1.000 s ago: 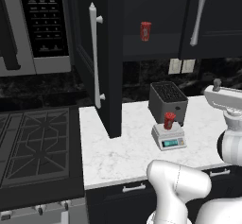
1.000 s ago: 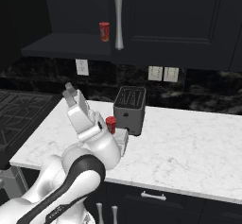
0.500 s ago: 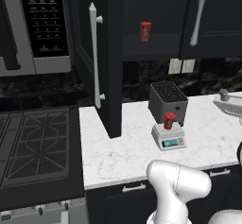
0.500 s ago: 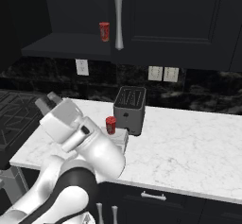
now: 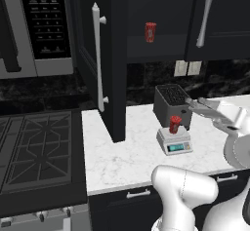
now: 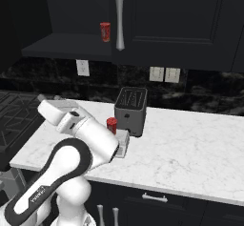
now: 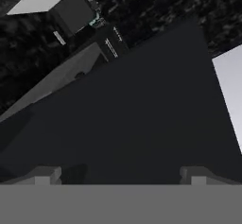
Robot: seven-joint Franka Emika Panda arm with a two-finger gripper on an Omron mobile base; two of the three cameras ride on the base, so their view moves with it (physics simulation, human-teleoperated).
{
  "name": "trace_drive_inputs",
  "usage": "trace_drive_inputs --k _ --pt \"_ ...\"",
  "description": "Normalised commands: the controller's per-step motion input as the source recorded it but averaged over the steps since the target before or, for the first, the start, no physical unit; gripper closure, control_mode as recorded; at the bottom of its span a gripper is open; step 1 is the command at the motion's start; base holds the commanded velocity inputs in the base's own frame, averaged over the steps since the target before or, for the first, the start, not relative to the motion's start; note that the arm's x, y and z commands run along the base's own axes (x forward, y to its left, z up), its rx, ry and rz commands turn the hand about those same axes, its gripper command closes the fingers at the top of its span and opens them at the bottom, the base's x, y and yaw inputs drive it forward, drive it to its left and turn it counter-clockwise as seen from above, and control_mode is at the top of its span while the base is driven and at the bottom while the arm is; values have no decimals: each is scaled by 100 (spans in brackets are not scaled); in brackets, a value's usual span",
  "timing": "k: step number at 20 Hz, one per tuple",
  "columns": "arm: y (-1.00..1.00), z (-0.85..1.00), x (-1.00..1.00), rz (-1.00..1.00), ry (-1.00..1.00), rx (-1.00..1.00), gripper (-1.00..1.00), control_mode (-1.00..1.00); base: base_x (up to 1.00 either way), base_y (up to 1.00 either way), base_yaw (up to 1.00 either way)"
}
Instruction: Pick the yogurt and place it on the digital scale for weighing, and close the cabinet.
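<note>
Yogurt (image 5: 175, 124) sits on the digital scale (image 5: 174, 141), toaster (image 5: 172, 104) at its 12 o'clock; the wide-jawed, empty gripper (image 7: 120, 173) swinging toward the open cabinet door (image 5: 100, 59) could clip it.

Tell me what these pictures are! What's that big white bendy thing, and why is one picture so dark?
The white bendy thing is a robot arm in a pretend kitchen. Two pictures come from cameras riding behind it, one on each side. The dark picture comes from a camera on its hand; its gripper is open and holds nothing. On the white counter a small red yogurt stands on a grey digital scale, in front of a black toaster. Above, one cabinet door stands open, and another red container sits inside on the shelf.
</note>
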Motion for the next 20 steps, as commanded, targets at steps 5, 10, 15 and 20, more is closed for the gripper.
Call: trace_drive_inputs --k 5,10,15,20 --pt "89 -10 12 -56 1 -23 -100 -100 0 0 0" --pt "84 -25 11 -64 0 -18 -100 -100 0 0 0" --pt "78 -94 29 -34 -5 -21 -100 -100 0 0 0" --pt "47 -100 12 -7 -28 -12 -100 -100 0 0 0"
